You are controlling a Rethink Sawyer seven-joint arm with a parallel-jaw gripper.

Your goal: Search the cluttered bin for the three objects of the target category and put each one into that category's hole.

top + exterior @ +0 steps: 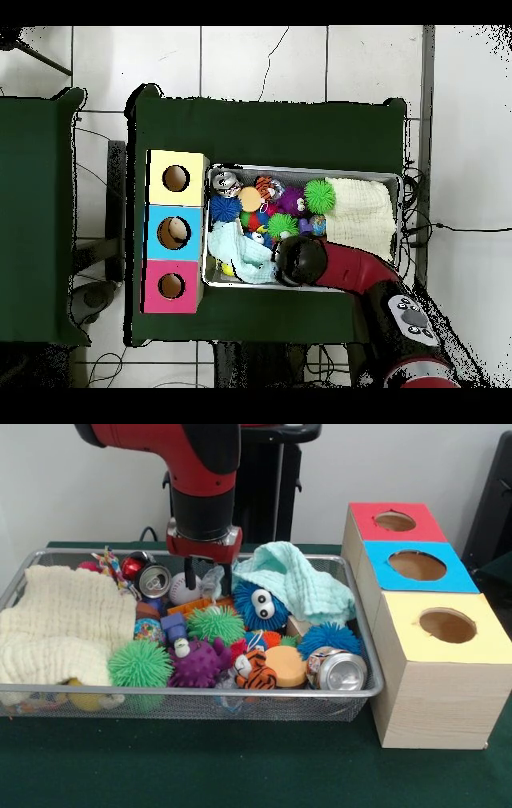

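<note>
I hold the gripper (210, 578), jaws spread and empty, down in the bin (364, 664) clutter, picking a target.

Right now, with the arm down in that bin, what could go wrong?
The gripper is low among packed toys, so closing may catch the mint cloth beside it instead of one object. The cream cloth hides part of the bin, so targets may be missed. The cans could roll when bumped.
</note>
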